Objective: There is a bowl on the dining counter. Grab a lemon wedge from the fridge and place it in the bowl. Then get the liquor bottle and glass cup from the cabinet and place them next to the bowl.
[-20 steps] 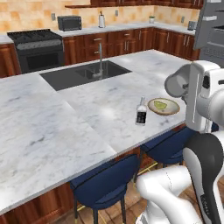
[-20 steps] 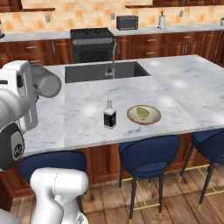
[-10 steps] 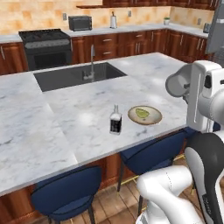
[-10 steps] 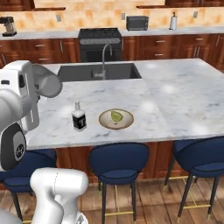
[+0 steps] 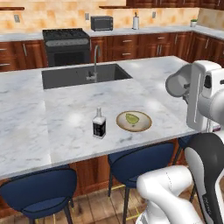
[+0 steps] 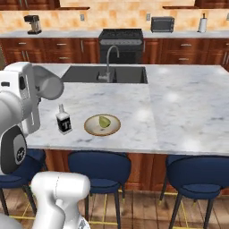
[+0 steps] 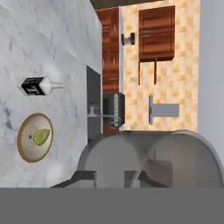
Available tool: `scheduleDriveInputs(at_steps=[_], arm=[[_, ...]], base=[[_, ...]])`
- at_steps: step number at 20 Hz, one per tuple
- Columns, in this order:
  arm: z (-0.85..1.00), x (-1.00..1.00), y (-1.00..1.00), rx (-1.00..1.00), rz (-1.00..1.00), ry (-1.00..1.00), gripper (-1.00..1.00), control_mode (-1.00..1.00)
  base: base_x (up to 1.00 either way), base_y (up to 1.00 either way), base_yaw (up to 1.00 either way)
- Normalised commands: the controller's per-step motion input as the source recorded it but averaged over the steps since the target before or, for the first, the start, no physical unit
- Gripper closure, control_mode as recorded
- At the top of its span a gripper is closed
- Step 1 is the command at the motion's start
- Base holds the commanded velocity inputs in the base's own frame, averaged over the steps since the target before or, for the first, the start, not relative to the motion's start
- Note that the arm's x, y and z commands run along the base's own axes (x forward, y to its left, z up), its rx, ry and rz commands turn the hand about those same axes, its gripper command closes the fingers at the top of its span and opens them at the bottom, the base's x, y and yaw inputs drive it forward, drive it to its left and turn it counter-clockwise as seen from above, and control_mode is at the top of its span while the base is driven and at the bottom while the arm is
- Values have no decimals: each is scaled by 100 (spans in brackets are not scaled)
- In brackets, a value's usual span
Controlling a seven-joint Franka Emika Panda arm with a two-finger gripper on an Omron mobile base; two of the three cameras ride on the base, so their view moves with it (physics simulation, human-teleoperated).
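Observation:
On the marble dining counter [image 5: 65, 140] a shallow tan bowl [image 5: 144, 124] holds a green lemon wedge [image 5: 131, 118]. Just left of it the liquor bottle [image 5: 99, 124] stands upright, clear with a dark label. From the right base view, bowl [image 6: 91, 129], wedge [image 6: 104, 121] and bottle [image 6: 64, 120] lie in front of the raised hand. My gripper [image 7: 111, 177] is shut on the grey translucent glass cup [image 7: 144, 153], held in the air above the counter's near edge. The cup [image 5: 177, 84] [image 6: 48, 83] juts from the hand. In the hand view, bowl [image 7: 24, 151] and bottle [image 7: 37, 86] lie at the left.
A sink with a faucet [image 5: 94, 65] is set into the counter behind the bowl. Blue stools [image 5: 140, 159] stand under the near edge. A stove [image 5: 65, 43], a microwave [image 5: 101, 22] and wooden cabinets [image 5: 131, 46] line the back wall.
The whole scene has shifted in both base views because the base is driving along the counter. The bowl and bottle keep their places on the counter. The arm holds its pose with the cup.

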Motion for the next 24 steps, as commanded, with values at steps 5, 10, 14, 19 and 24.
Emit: scheduleDriveInputs(at_steps=[5, 10, 14, 19, 24], arm=[[0, 0, 0, 0, 0, 0, 100, 100], [-4, 16, -14, 4, 4, 4, 100, -100], [-5, 96, -60, 18, 12, 42, 100, -100], [-9, 75, -23, 4, 4, 73, 100, -100], [-59, 39, -3, 0, 1, 72, 100, -100]], base=[[24, -70, 30], [46, -56, 20], [0, 0, 0], [0, 0, 0], [0, 0, 0]])
